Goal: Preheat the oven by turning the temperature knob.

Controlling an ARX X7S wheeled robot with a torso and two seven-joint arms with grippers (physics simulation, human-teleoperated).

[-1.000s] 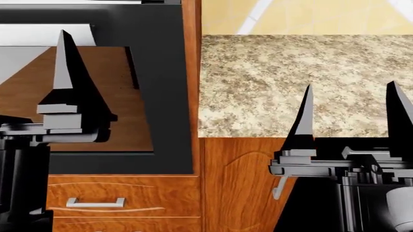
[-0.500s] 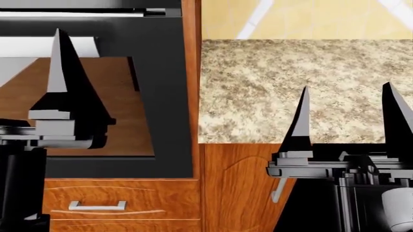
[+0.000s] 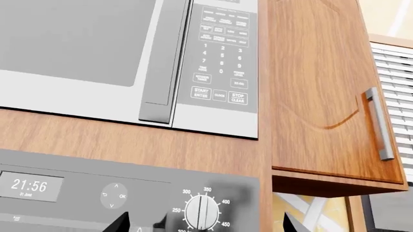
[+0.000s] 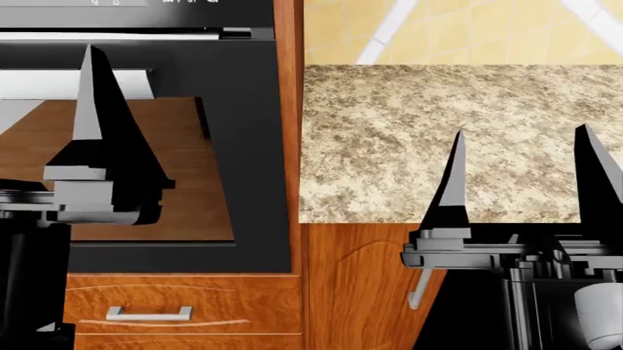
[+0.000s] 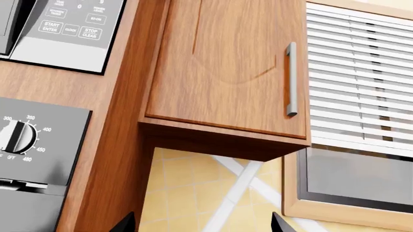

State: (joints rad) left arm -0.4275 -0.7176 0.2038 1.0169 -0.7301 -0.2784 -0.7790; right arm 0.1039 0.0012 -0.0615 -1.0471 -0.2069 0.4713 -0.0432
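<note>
The oven [image 4: 146, 146] fills the head view's left, its glass door reflecting wood, with a drawer [image 4: 180, 310] below it. The left tool [image 4: 93, 131] hangs before the door; only 1 finger shows, so I cannot tell its spread. The right tool [image 4: 521, 175] stands wide over the speckled worktop [image 4: 438, 131], holding nothing. In the left wrist view the temperature knob [image 3: 203, 211] sits on the grey control panel (dial marked 250 to 450), beside a clock [image 3: 29, 186] reading 21:56, below the microwave [image 3: 129, 53].
</note>
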